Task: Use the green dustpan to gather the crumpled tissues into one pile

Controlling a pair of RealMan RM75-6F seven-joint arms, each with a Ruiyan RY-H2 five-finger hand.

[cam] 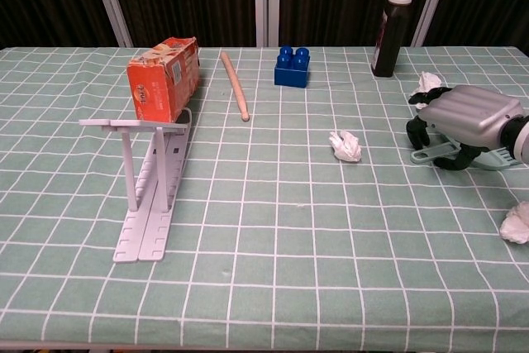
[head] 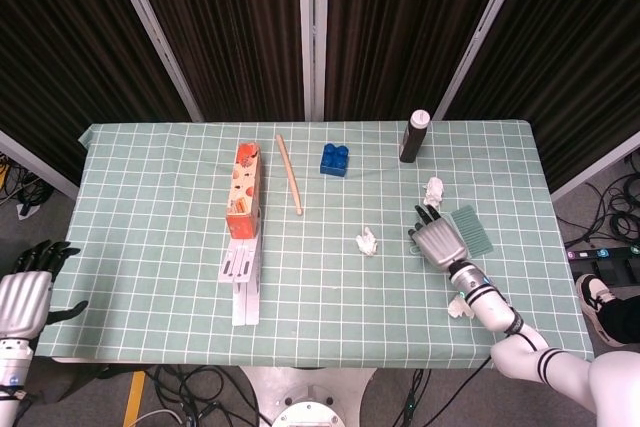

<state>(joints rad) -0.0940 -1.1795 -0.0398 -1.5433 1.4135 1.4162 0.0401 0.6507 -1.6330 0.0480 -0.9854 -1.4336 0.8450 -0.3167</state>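
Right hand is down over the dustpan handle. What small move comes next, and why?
Probably close the right hand firmly on the dustpan handle: fingers curl around it, but the dustpan lies flat on the table, and three tissues, including the middle one, lie scattered.
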